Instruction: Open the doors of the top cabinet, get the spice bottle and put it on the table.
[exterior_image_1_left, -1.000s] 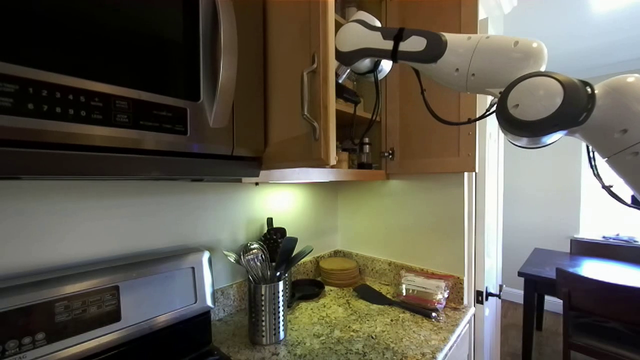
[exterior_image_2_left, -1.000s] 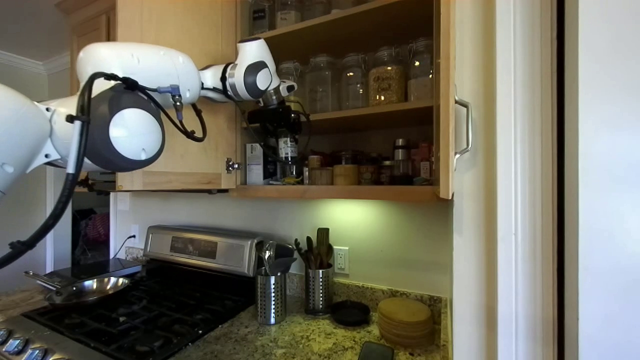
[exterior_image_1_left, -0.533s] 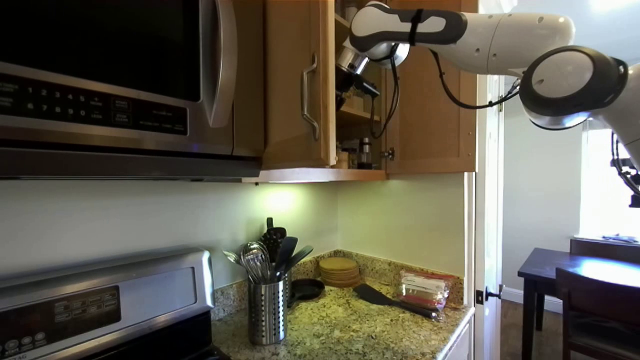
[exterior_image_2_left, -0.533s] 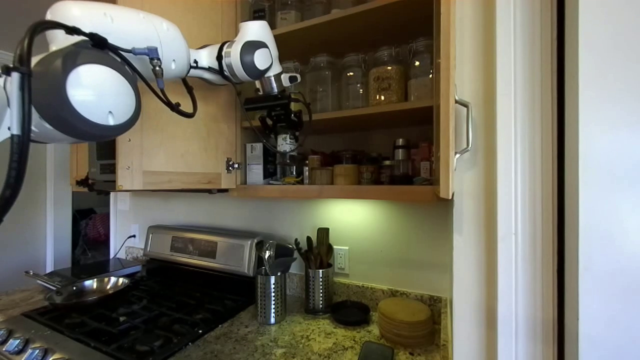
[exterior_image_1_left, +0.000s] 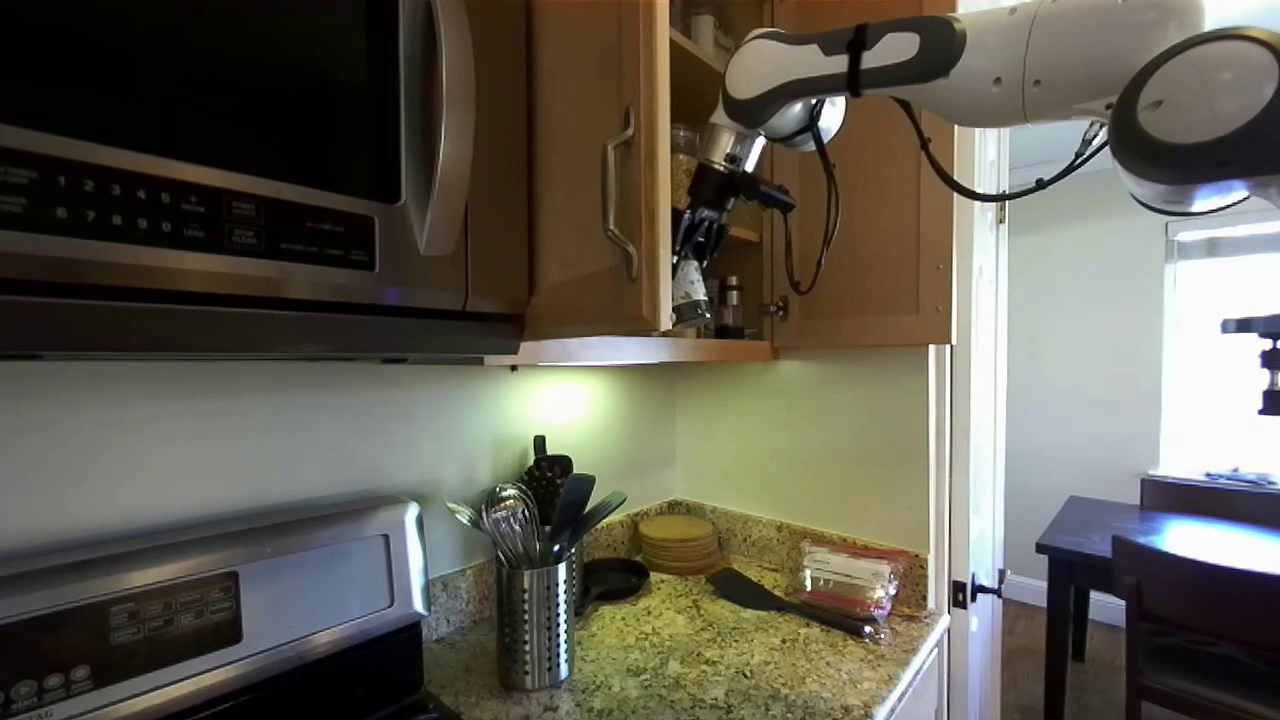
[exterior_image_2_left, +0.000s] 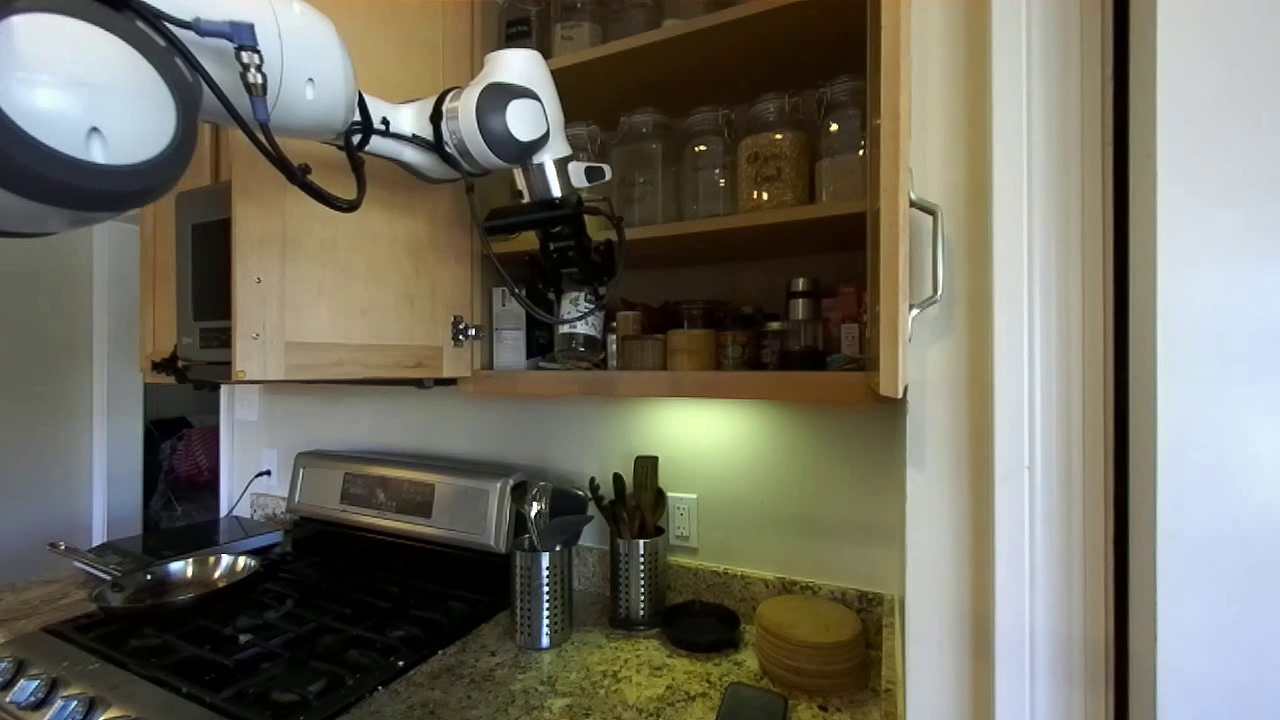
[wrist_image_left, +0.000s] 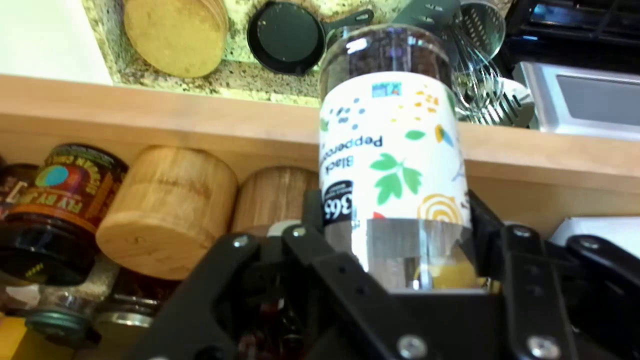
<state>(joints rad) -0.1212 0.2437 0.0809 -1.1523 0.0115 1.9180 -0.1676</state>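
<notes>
Left, in an exterior view: flat-panel honey-wood door (exterior_image_2_left: 360, 250), standing open. Next, at the mouth of the honey-wood top cabinet (exterior_image_2_left: 670, 384), black two-fingered gripper (wrist_image_left: 400, 217) pointing down, jaws part-way apart and clamped on a clear cylindrical spice bottle (wrist_image_left: 395, 150), white leaf-print label, dark contents. Wrist view: bottle between the jaws, one each side of its upper part, lower end projecting beyond them. Whether its base clears the cabinet's front edge: hard to judge. Speckled granite countertop (exterior_image_2_left: 590, 680) below. Right: clear glass jars (exterior_image_2_left: 708, 165) higher up, then second honey-wood door (exterior_image_2_left: 894, 300), open, silver bar handle (exterior_image_2_left: 939, 250).
</notes>
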